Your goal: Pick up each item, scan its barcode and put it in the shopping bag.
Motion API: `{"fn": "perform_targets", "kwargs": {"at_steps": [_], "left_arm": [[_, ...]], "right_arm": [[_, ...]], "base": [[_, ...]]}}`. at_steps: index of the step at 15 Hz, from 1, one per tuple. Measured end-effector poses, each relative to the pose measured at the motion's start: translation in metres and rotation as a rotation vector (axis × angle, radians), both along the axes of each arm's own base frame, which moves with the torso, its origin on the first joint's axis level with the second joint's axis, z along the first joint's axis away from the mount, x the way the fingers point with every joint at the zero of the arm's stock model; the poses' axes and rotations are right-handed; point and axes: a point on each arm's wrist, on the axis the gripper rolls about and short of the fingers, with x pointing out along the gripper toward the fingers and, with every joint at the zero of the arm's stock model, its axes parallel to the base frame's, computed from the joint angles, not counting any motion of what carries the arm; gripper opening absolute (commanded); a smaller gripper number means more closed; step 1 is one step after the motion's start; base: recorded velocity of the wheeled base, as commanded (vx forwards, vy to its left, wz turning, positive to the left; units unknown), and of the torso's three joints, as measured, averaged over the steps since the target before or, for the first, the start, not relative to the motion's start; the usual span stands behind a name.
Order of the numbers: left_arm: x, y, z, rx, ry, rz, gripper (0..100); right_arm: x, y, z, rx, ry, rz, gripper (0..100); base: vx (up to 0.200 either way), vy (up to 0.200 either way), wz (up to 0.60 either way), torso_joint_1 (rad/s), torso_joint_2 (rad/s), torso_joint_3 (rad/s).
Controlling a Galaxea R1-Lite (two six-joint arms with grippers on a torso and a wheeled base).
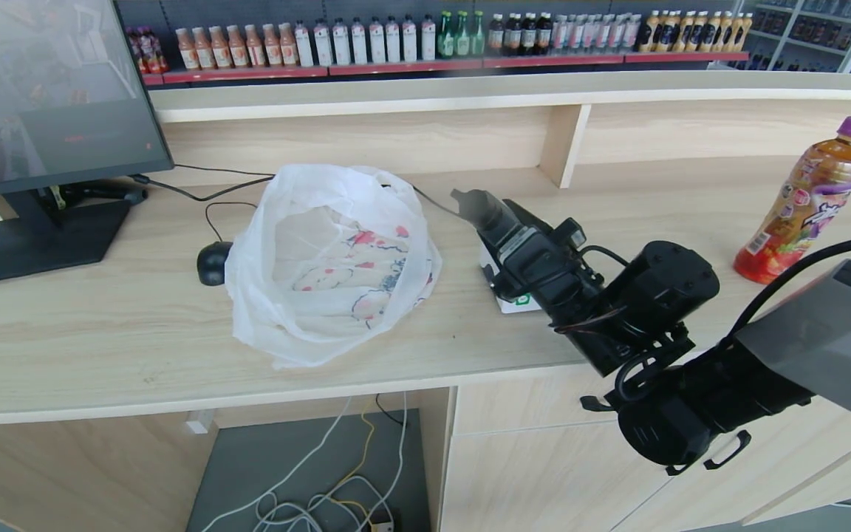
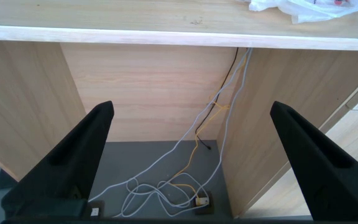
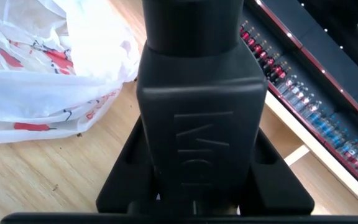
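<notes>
A white plastic shopping bag (image 1: 329,258) with red print lies open on the wooden counter (image 1: 100,325); its edge also appears in the left wrist view (image 2: 303,7). A juice bottle (image 1: 810,203) with a purple cap stands upright at the counter's far right. My right gripper (image 1: 521,255) hovers over the counter just right of the bag, shut on a black barcode scanner (image 3: 197,106) whose head (image 1: 479,208) points toward the bag. Beneath it lies a small white object (image 1: 518,303) with a green mark. My left gripper (image 2: 191,168) hangs open below the counter's front edge.
A monitor (image 1: 41,96) on its stand and a black mouse (image 1: 213,263) sit at the counter's left. A raised ledge (image 1: 514,92) runs along the back. Loose cables (image 2: 179,180) hang in the opening under the counter. Shelves of bottles (image 1: 440,37) line the room behind.
</notes>
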Motion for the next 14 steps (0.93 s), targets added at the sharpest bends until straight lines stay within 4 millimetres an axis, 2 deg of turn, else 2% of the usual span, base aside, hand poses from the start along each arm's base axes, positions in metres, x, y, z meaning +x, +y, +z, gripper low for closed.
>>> {"fn": "perform_targets", "kwargs": {"at_steps": [6,9,14], "left_arm": [[0.000,0.000,0.000,0.000,0.000,0.000,100],[0.000,0.000,0.000,0.000,0.000,0.000,100],[0.000,0.000,0.000,0.000,0.000,0.000,100]], "right_arm": [[0.003,0.000,0.002,0.013,0.001,-0.003,0],[0.007,0.000,0.011,0.057,-0.016,-0.003,0],[0.008,-0.011,0.019,0.086,-0.026,-0.018,0]], "base": [[0.000,0.000,0.00,0.000,0.00,0.000],[0.000,0.000,0.00,0.000,0.00,0.000],[0.000,0.000,0.00,0.000,0.00,0.000]]}}
